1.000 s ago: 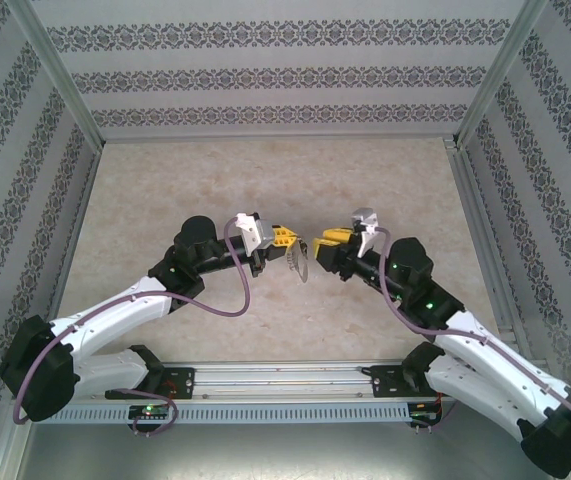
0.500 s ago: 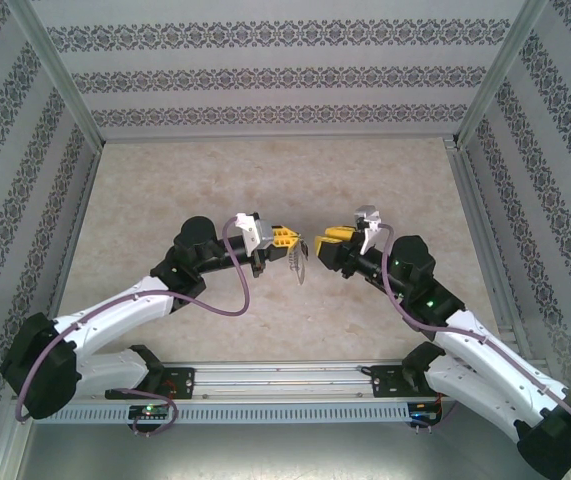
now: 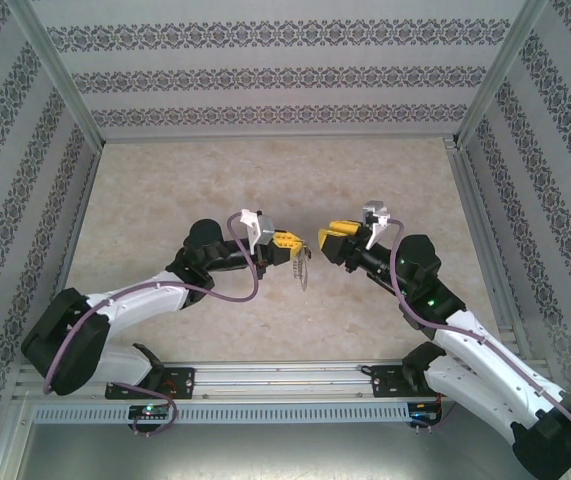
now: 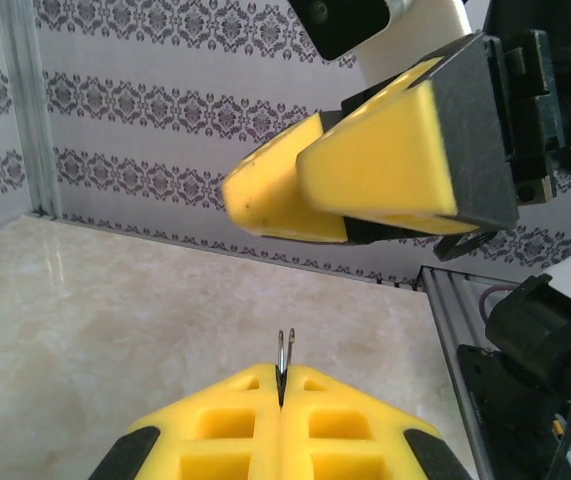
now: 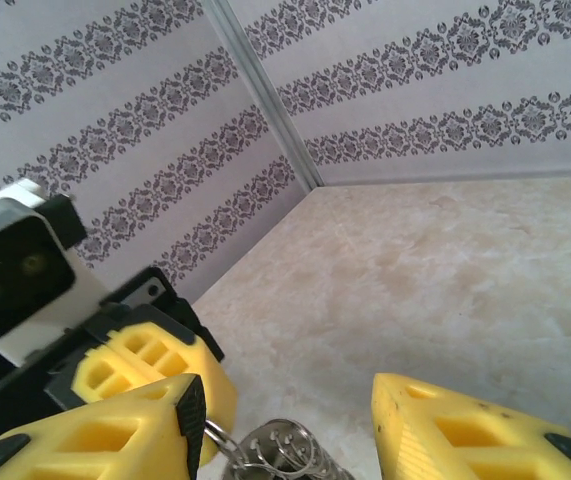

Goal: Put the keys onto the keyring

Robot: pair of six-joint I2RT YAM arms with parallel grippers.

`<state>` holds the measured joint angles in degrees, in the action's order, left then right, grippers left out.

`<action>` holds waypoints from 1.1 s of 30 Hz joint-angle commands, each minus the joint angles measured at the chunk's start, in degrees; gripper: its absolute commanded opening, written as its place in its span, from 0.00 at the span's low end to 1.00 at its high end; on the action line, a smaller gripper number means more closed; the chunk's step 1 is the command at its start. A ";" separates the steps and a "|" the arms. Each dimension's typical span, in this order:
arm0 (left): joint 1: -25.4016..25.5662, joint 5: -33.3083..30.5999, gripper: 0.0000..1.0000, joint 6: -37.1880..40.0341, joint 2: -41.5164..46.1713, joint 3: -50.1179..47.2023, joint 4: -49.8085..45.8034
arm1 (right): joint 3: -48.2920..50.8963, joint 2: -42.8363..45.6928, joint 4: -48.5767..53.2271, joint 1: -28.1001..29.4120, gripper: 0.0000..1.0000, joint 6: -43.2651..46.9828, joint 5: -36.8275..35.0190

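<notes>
Left claw is pressed together, pinching the keyring by its top edge. The ring is held aloft above the counter, likely so the loop hangs free and can be reached from the far side. Keyring dangles just below the fingertips. Right claw faces it, near but apart, jaws spread with nothing between them, seemingly poised to work at the ring.

From the right wrist, the keyring reads as glossy grey metal with fine looped, chain-like edging. From the left wrist it is edge-on, two thin strips. Pads are yellow, wedge-shaped and matte. Counter is pale, marbled and smooth.
</notes>
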<state>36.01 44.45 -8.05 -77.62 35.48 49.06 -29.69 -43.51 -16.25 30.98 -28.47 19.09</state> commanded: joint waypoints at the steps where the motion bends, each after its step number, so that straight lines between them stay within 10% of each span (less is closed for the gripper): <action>1: -2.17 4.53 0.00 -9.40 -2.14 -1.24 14.88 | 1.71 -0.60 -3.91 -1.04 0.48 -1.75 3.78; 33: -5.69 13.47 0.00 -28.60 -12.71 -0.68 31.52 | 4.54 -12.62 -19.61 -3.30 0.42 -6.06 19.90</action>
<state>30.98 56.64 -35.22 -89.54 32.60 75.59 -24.10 -55.46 -33.32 28.23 -34.24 36.07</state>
